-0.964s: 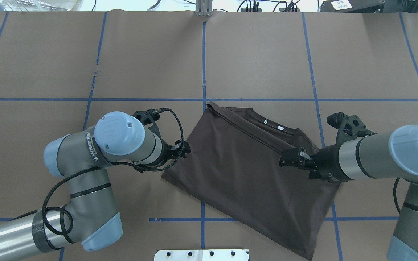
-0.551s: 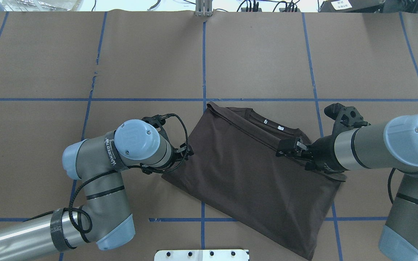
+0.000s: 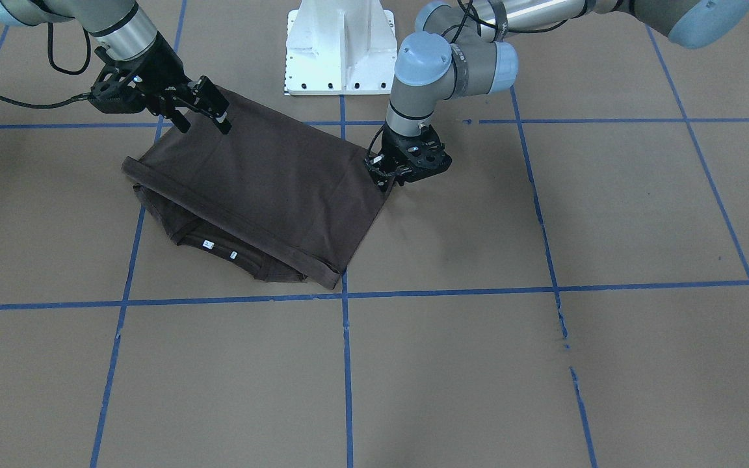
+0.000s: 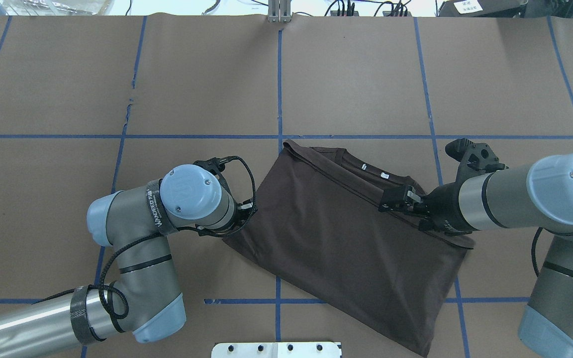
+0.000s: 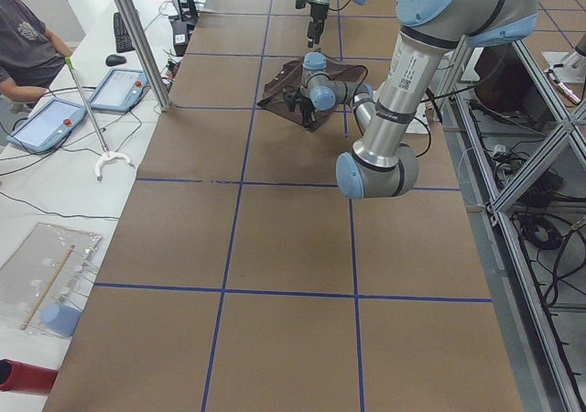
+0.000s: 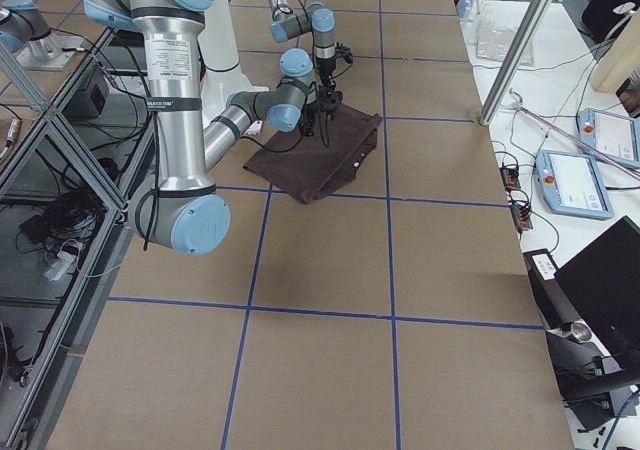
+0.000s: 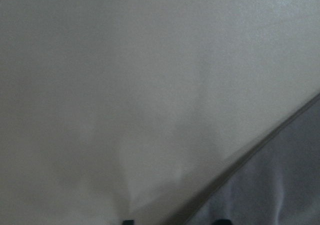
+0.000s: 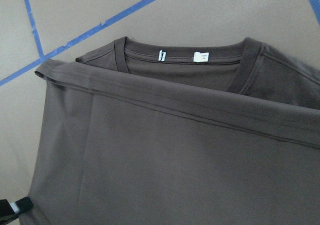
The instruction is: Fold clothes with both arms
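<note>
Dark brown-grey short-sleeved T-shirt [image 4: 336, 238] lies flat on the brown paper worktop [image 4: 207, 79] with its blue tape lines. It's folded over, with the ribbed collar [image 8: 180, 49] and small white labels [image 8: 200, 57] peeking out at the far edge. The right hand [image 3: 204, 118] hovers above the shirt's right side, fingers spread, gripping nothing. The left hand [image 3: 389, 177] is low at the opposite edge, but I cannot tell whether it grips.

The near left arm [image 5: 404, 81] reaches to the dark T-shirt [image 5: 277, 90] on the brown table [image 5: 275, 247].
</note>
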{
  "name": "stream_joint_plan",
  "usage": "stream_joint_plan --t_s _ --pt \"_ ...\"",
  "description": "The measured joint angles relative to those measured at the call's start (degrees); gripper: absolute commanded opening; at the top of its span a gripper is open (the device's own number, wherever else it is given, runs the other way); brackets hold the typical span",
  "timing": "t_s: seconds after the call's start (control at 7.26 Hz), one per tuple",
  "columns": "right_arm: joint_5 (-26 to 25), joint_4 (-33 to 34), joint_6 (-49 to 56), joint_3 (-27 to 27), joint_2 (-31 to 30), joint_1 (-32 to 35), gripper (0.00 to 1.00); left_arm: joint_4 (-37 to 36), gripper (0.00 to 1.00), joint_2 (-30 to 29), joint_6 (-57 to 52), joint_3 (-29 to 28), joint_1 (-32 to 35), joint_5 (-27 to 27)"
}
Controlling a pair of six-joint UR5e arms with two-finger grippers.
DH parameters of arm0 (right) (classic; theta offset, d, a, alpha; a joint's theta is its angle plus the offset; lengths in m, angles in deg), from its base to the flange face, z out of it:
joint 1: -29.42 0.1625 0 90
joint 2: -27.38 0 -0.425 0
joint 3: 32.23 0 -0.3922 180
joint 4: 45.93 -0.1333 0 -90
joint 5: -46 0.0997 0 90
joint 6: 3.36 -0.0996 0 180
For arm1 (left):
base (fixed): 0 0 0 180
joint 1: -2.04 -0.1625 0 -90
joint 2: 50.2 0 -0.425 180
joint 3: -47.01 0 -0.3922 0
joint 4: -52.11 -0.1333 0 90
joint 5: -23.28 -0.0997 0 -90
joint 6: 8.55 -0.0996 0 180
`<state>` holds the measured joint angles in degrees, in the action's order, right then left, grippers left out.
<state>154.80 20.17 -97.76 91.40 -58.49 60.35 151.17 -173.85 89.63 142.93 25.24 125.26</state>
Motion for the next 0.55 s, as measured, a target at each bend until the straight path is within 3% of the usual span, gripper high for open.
stream_joint_plan --t_s 0.55 --pt "-0.1 0.1 -0.1 -0.1 -0.1 0.0 1.00 -4.4 0.00 -0.3 -1.1 1.7 1.2 -0.4"
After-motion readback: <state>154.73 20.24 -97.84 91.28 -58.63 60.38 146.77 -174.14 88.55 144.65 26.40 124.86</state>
